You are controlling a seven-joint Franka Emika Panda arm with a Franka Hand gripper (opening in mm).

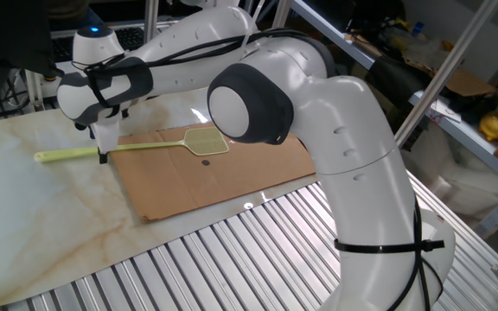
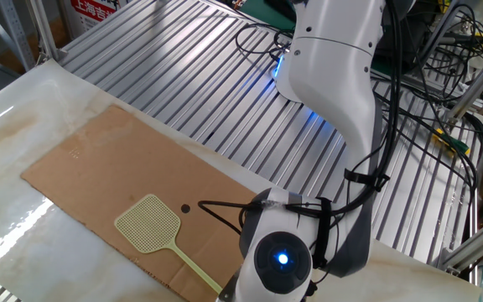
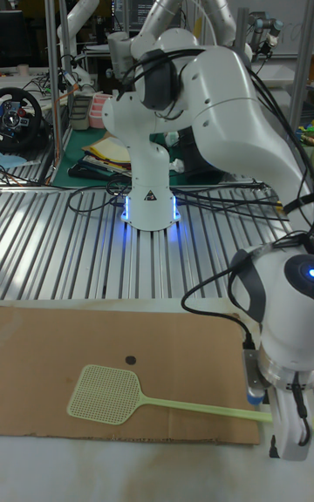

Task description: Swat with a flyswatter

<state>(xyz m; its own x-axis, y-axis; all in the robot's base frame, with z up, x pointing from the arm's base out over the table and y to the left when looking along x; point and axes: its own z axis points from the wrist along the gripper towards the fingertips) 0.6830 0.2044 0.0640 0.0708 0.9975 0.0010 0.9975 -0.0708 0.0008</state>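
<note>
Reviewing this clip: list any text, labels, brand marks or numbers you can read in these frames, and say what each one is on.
Red sign at the top edge of the other fixed view: white characters, cut off and too blurred to read.
Dark triangular mark on the robot base in the tall fixed view: a symbol, with no words legible.
Faint marks on the cardboard sheet: too faint to read.
Flyswatter: no visible text.

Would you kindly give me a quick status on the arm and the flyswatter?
Gripper down at the flyswatter handle; grip state unclear. Swatter flat, head on the cardboard, near a small dark spot. Nothing in the way.
</note>
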